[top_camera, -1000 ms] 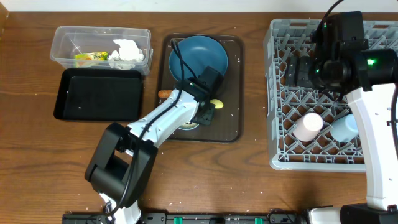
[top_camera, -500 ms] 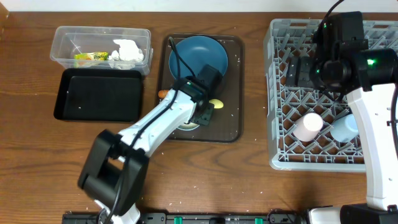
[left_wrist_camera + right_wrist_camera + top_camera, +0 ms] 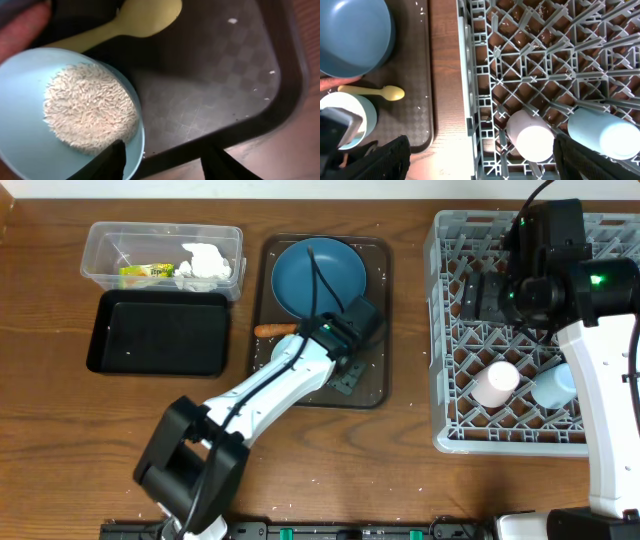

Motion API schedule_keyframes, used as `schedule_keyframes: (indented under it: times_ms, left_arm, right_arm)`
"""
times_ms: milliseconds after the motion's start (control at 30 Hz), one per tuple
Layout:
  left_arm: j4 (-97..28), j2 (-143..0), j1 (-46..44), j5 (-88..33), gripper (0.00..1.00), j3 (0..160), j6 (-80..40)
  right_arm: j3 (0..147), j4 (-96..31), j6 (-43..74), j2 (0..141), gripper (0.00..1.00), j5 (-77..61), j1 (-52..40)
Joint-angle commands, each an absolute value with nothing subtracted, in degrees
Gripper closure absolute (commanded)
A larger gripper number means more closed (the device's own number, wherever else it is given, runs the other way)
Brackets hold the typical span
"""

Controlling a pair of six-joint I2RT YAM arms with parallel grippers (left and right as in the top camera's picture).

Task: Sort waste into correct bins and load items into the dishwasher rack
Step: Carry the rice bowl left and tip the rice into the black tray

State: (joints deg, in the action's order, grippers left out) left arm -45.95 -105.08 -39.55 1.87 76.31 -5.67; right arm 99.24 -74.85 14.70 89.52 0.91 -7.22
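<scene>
Rice (image 3: 90, 112) is the matter in hand, as I judge it. It fills the small pale bowl (image 3: 20, 130) on the brown serving tray (image 3: 376, 310). The left gripper (image 3: 162, 150) hovers right beside that bowl, its jaws spread with the bowl's rim between them. The yellow spoon (image 3: 140, 17) lies just beyond the bowl. The carrot (image 3: 275, 330) rests near the tray's left edge, below the dark blue bowl (image 3: 318, 275). The yellow wrapper (image 3: 147, 271) and tissue (image 3: 207, 262) sit in the clear tub (image 3: 100, 240), and the black tray (image 3: 160, 335) beside it holds nothing I can make out.

Next, one finger likely has to drop inside the bowl's rim and the other outside, then pinch, lift level and tip into a bin. The right gripper (image 3: 481, 142) hangs wide open and empty over the rack (image 3: 440, 330), where a pink cup (image 3: 496, 383) and a light blue cup (image 3: 553, 385) stand.

From overhead the arm covers bowl and spoon. Whether the near finger touches the rim I cannot tell.
</scene>
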Motion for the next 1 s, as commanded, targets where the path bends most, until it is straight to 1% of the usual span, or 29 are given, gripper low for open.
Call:
schedule_keyframes:
  times_ms: [0,133,300,367,500,567,600,633,667,967]
  left_arm:
    - [-45.93,-107.44,-38.92,2.66,0.51,77.1,-4.95]
    - [-45.3,-109.19,-38.92,2.68,0.57,77.08,-4.95]
    - [-44.29,-110.5,-38.92,2.79,0.66,77.1,-4.95]
    - [-44.25,-110.61,-38.92,3.86,0.71,77.1,-4.95]
    - [-44.03,-110.93,-38.92,6.59,0.73,77.1,-4.97]
    - [-43.94,-111.13,-38.92,6.74,0.77,77.1,-4.97]
    - [-43.83,-111.2,-38.92,6.72,0.81,77.08,-4.97]
    - [-43.81,-111.24,-38.92,6.74,0.91,77.08,-4.99]
    - [-43.79,-111.24,-38.92,6.74,0.94,77.08,-4.99]
    - [-45.19,-108.77,-38.79,6.72,0.94,78.0,-6.79]
  right_arm:
    - [99.2,-75.22,15.18,89.93,0.11,1.5,-7.53]
    - [99.2,-75.61,15.16,89.93,0.11,1.52,-7.53]
    - [99.2,-75.66,15.16,89.93,0.11,1.52,-7.53]
    - [99.2,-75.72,15.16,89.93,0.11,1.52,-7.53]
    - [99.2,-75.7,15.16,89.93,0.11,1.52,-7.53]
    - [99.2,-75.72,15.16,89.93,0.11,1.52,-7.53]
    - [99.2,-75.7,15.16,89.93,0.11,1.52,-7.53]
    - [99.2,-75.7,15.16,89.93,0.11,1.52,-7.53]
    - [99.2,-75.72,15.16,89.93,0.11,1.54,-7.53]
    - [99.2,-75.94,14.52,89.93,0.11,1.52,-7.53]
